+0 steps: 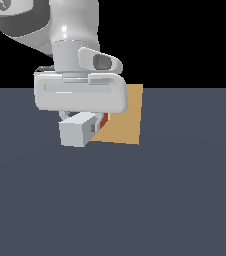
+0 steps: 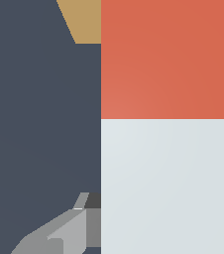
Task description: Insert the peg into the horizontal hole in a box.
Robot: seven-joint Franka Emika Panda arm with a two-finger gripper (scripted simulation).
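Note:
The peg [image 1: 76, 131] hangs just above the floor, its white end facing the camera in the exterior view and a sliver of its red-orange part [image 1: 104, 120] showing behind. My gripper [image 1: 86, 121] is shut on the peg from above. The tan box [image 1: 125, 118] stands right behind the peg, on the exterior view's right of it. The hole is hidden by the hand and the peg. In the wrist view the peg [image 2: 169, 149] fills one side, red-orange against white, with one grey finger [image 2: 67, 232] pressed to its white part and a corner of the box [image 2: 84, 20] beyond.
A dark grey-blue floor [image 1: 175, 200] runs all around the box. The arm's white hand [image 1: 79, 93] covers part of the box's face in the exterior view.

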